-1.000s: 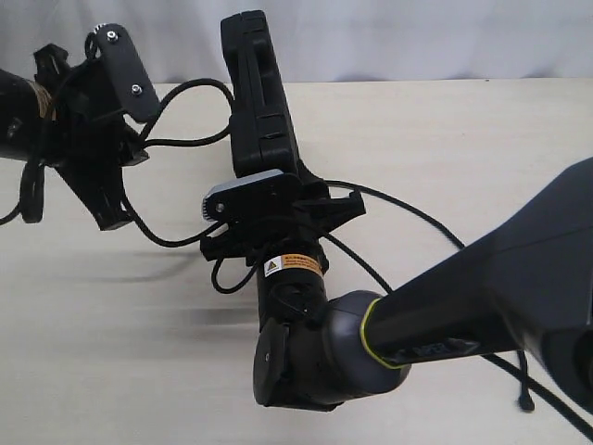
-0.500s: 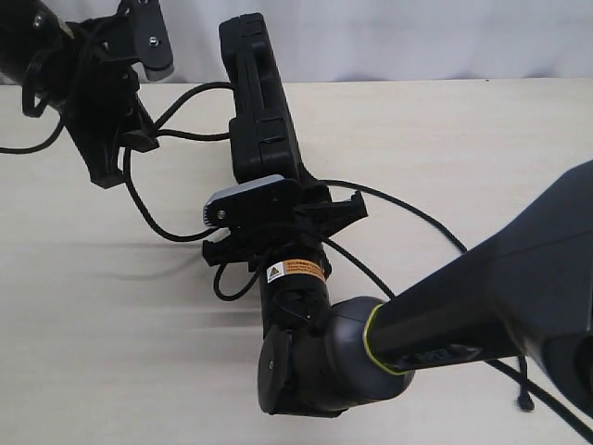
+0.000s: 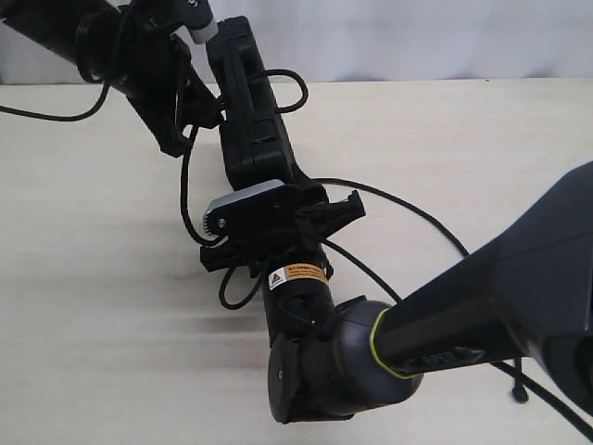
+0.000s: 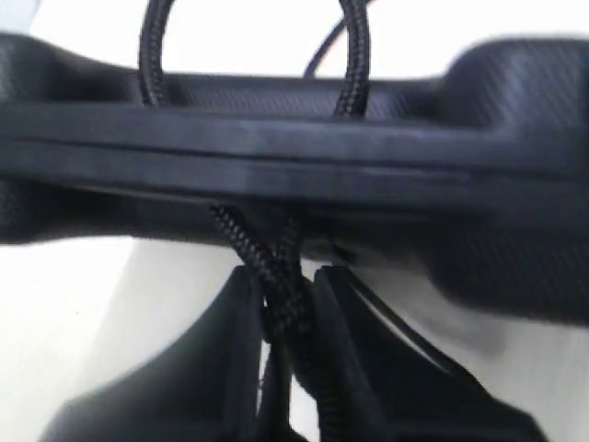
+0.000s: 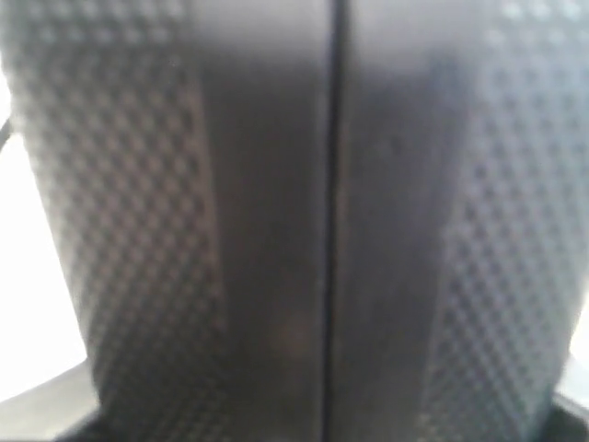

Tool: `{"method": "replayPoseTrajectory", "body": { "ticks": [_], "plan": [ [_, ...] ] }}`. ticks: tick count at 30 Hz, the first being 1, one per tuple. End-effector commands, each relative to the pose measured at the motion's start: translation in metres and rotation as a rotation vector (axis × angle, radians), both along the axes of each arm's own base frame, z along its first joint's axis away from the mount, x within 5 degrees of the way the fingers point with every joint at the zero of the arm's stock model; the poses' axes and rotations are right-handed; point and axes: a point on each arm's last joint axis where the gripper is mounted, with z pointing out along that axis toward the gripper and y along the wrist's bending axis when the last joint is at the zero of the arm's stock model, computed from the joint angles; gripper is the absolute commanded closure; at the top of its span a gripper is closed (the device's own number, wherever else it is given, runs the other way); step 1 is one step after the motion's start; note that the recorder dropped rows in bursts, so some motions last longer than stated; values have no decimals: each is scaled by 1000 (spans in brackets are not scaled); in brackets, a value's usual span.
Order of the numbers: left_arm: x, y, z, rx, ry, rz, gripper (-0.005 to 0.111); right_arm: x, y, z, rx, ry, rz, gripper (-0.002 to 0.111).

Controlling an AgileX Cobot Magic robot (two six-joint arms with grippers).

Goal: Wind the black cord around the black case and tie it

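Black cord (image 4: 276, 290) (doubled) between left fingers (image 4: 216, 359), against black case (image 4: 294, 152)

Pale tabletop under a light backdrop

The tabletop (image 3: 482, 139) is a cream, matte surface with faint streaks of grain running across it from side to side in the exterior view. Soft grey shadows blur its left and lower middle part, while its right and far areas are evenly lit. Along the far edge it meets a grey-white backdrop (image 3: 417, 37) in a straight line; whether that is a wall or a cloth cannot be told. In the right wrist view the only surroundings are washed-out white patches at the margins, too bright to show any texture.
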Motion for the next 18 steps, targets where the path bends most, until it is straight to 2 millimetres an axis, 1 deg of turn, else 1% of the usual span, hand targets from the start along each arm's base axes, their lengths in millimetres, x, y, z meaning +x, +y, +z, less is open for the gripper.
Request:
{"method": "replayPoseTrajectory", "body": {
  "ticks": [1,8,13,15,16,18],
  "plan": [
    [8,-4,8,-94,-63,70,107,0,2,6,19,-26,30,104],
    [8,-6,10,-128,-53,80,107,-1,3,7,36,-22,32,104],
    [10,-7,3,-125,-31,80,107,-1,3,7,35,-23,34,104],
    [13,-7,3,-141,-49,106,106,-1,3,7,35,-24,36,104],
    [13,-7,4,-145,-47,108,99,-1,3,7,35,-24,36,104],
    [15,-7,4,-148,-62,120,71,-1,4,7,34,-26,41,104]
  ]
}}
